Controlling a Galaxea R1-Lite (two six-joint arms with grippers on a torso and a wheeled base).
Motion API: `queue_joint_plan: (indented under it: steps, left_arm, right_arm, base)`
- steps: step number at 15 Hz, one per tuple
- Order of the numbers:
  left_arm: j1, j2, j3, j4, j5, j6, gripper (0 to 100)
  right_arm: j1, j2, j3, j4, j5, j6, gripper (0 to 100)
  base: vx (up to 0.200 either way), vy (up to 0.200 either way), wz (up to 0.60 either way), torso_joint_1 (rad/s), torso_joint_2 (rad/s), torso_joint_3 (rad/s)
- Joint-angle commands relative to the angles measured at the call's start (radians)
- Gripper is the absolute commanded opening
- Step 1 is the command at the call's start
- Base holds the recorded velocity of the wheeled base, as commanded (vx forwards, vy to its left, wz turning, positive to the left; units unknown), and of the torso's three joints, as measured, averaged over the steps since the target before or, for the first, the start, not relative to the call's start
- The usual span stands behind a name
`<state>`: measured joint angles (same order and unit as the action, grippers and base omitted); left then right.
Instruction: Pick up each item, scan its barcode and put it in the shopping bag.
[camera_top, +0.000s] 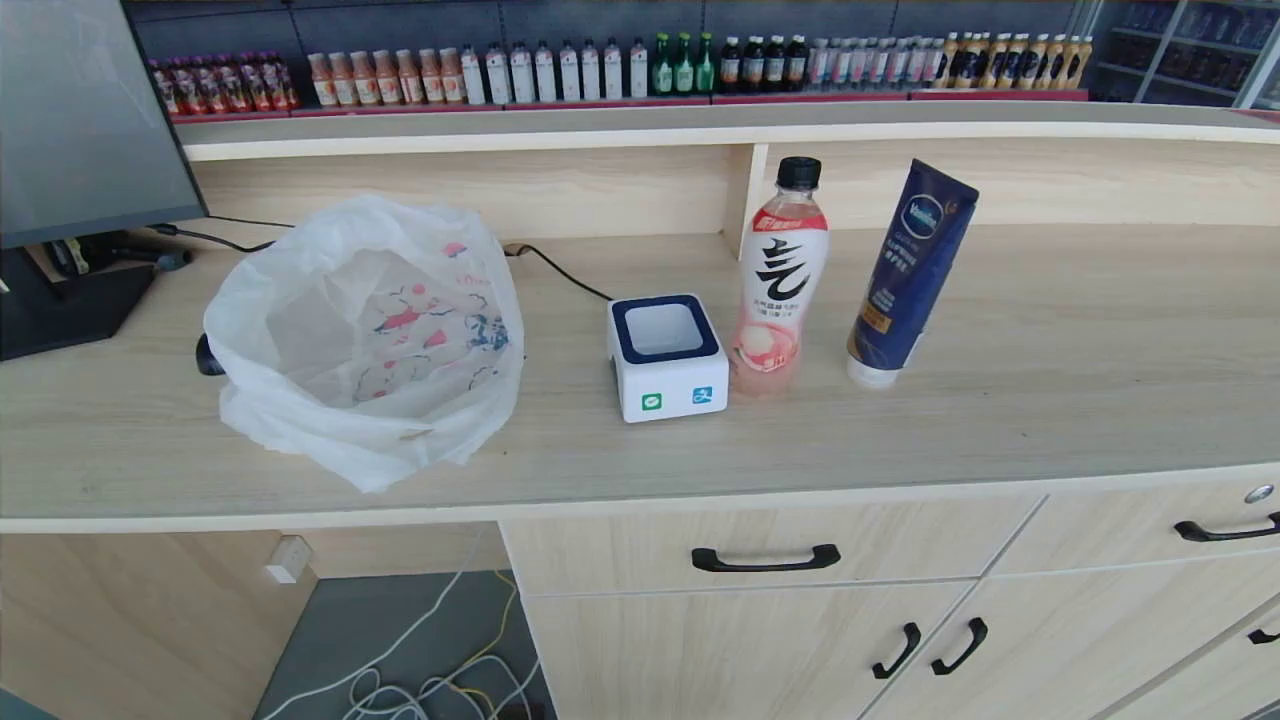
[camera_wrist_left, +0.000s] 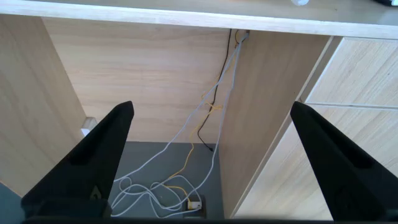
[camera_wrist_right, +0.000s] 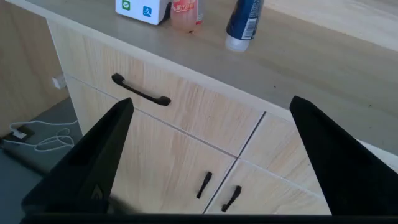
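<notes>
- Two items are waiting on the counter (camera_top: 1050, 350): a pink drink bottle (camera_top: 780, 280) standing upright just to the right of the scanner (camera_top: 667, 355), and a dark blue tube (camera_top: 905, 270) balancing on its white cap just beyond the bottle.
- Tipping is looking like the main risk. The tube is resting on a narrow cap and appearing to lean, so a finger brushing it on the way in could be knocking it over.
- The bottle is sitting so close to the scanner that I cannot tell whether they are touching. A wide grasp there could be nudging the scanner or catching its cable.
- The bottle is showing a black cap and a glossy wrapped label over a rounded body, which could be slipping or turning in a loose pinch and hiding the barcode.
- The shopping bag (camera_top: 365, 340) is slumping open to the left of the scanner. Its thin white plastic could be folding shut under a careless drop.
- Both arms are hanging in front of the cabinet, a little above counter height. The left gripper (camera_wrist_left: 211, 104) is spread wide and empty, facing the open bay with loose cables (camera_wrist_left: 180, 186).
- The right gripper (camera_wrist_right: 211, 99) is likewise released and empty, facing the drawer fronts, and could be striking the counter lip while lowering.
</notes>
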<state>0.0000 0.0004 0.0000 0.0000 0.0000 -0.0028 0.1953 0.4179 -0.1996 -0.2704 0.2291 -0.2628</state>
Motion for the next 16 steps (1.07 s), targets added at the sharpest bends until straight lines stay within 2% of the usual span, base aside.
queue_joint_plan:
  steps: [1,2,5,8,14,16]
  left_arm:
    - [0.000,0.000,0.000,0.000,0.000,0.000,100]
    - [0.000,0.000,0.000,0.000,0.000,0.000,100]
    - [0.000,0.000,0.000,0.000,0.000,0.000,100]
    - [0.000,0.000,0.000,0.000,0.000,0.000,100]
    - [0.000,0.000,0.000,0.000,0.000,0.000,100]
    - [0.000,0.000,0.000,0.000,0.000,0.000,100]
  right_arm:
    - [0.026,0.148,-0.004,-0.073,0.001,-0.023,100]
    - [0.030,0.200,-0.004,-0.128,0.001,-0.035,100]
    - [0.141,0.414,-0.004,-0.346,-0.001,-0.082,100]
    - [0.177,0.581,-0.014,-0.536,-0.002,-0.095,100]
    - [0.227,0.707,-0.093,-0.573,-0.024,-0.089,100]
    - [0.297,0.751,-0.112,-0.587,-0.048,-0.090,100]
  base:
    - [0.000,0.000,0.00,0.000,0.00,0.000]
    - [0.000,0.000,0.00,0.000,0.00,0.000]
    - [0.000,0.000,0.00,0.000,0.00,0.000]
    - [0.000,0.000,0.00,0.000,0.00,0.000]
    - [0.000,0.000,0.00,0.000,0.00,0.000]
    - [0.000,0.000,0.00,0.000,0.00,0.000]
